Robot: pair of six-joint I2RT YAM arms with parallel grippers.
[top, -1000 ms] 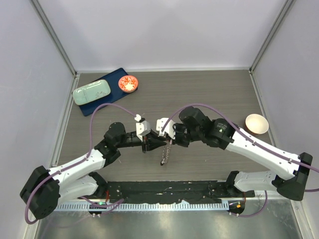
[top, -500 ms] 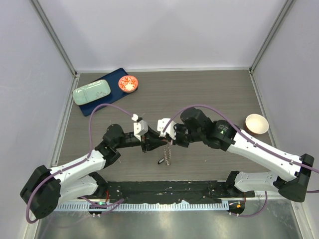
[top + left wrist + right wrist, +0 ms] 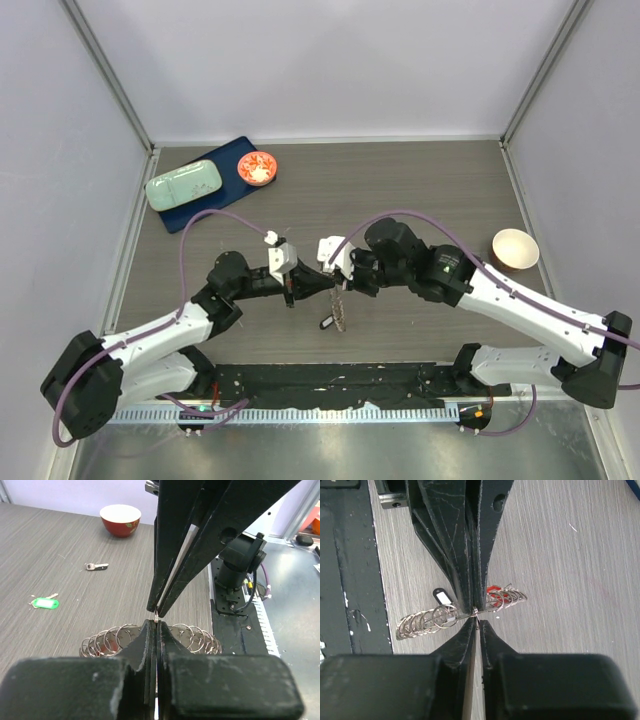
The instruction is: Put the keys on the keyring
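The keyring [image 3: 432, 618] is seen held up off the table [image 3: 50, 545], edge-on, between the two arms. The left gripper [image 3: 156, 629] is pinched tight on its wire from one side and the right gripper [image 3: 478, 626] is just opening at the same spot from the other, tips almost touching. The ring is judged to be light and stiff but slick, with the small silvery rings [image 3: 192, 636] on it hanging loose and liable to swing. The bare wire between them is thought the safest place to hold. The green-tagged key [image 3: 44, 602] is seen lying flat on the table, well apart. It is judged tiny and thin, best taken by its plastic tag. A red tag [image 3: 494, 595] is glimpsed just behind the rings; whether it is hung or lying cannot be told.
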